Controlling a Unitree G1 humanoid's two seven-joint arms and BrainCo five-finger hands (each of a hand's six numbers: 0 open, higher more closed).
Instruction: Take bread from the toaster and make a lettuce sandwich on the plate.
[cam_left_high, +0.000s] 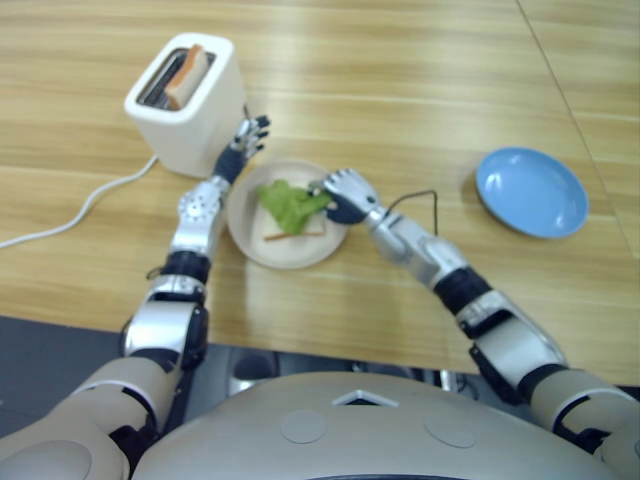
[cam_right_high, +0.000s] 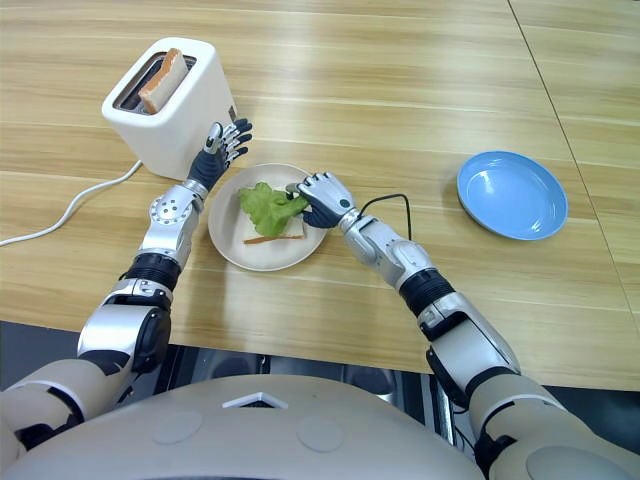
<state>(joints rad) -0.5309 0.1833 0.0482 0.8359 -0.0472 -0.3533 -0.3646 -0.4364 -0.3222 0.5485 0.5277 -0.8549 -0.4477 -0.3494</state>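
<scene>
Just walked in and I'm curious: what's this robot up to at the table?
It's making a sandwich. Its right hand grips lettuce lying on a bread slice on the plate. Its left hand is open beside the toaster, where a second slice stands in the slot. A blue plate sits apart to the right.

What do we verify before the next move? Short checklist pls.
1. ok: bottom slice lies on the plate.
2. ok: lettuce sits on that slice.
3. not yet: the right hand still grips the leaf's edge.
4. ok: second bread slice stands in the toaster, top exposed.
5. ok: left hand is open and empty, beside the toaster.
</scene>
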